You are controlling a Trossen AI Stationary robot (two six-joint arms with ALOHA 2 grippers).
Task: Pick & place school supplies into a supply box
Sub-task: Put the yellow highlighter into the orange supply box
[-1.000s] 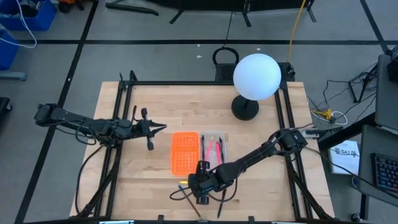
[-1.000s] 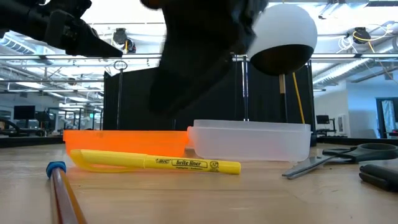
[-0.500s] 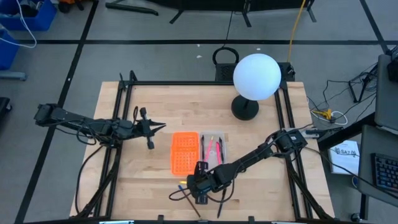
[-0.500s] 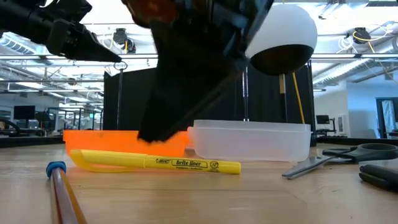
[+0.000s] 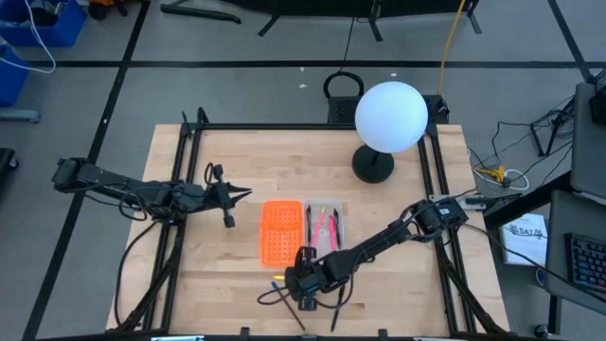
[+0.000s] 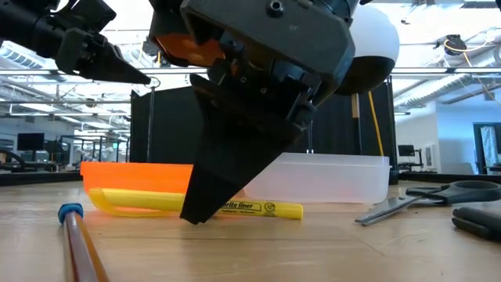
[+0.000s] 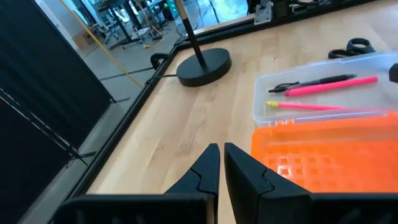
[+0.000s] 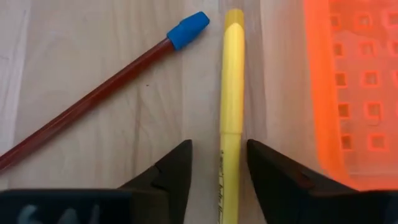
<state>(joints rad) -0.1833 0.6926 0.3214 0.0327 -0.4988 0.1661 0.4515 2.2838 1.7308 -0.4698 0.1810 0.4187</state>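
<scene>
- Fingers of our right hand (image 8: 216,163) stand spread either side of the yellow highlighter (image 8: 231,99); it lies on the tabletop (image 8: 93,50) just beside the supply box (image 5: 303,230)
- left hand (image 7: 221,167) clenched, empty, well apart

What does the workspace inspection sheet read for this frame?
Surface: wooden table.
Job's things: yellow highlighter beside orange lid; pink and dark pens in clear tray; pencil with blue cap and scissors on the table.
Clutter: globe lamp.
Hands: right hand open, straddling the highlighter; left hand shut, waiting above the table.
Cables: yellow cord on the floor.
Surroundings: lab hall; nobody seen.
</scene>
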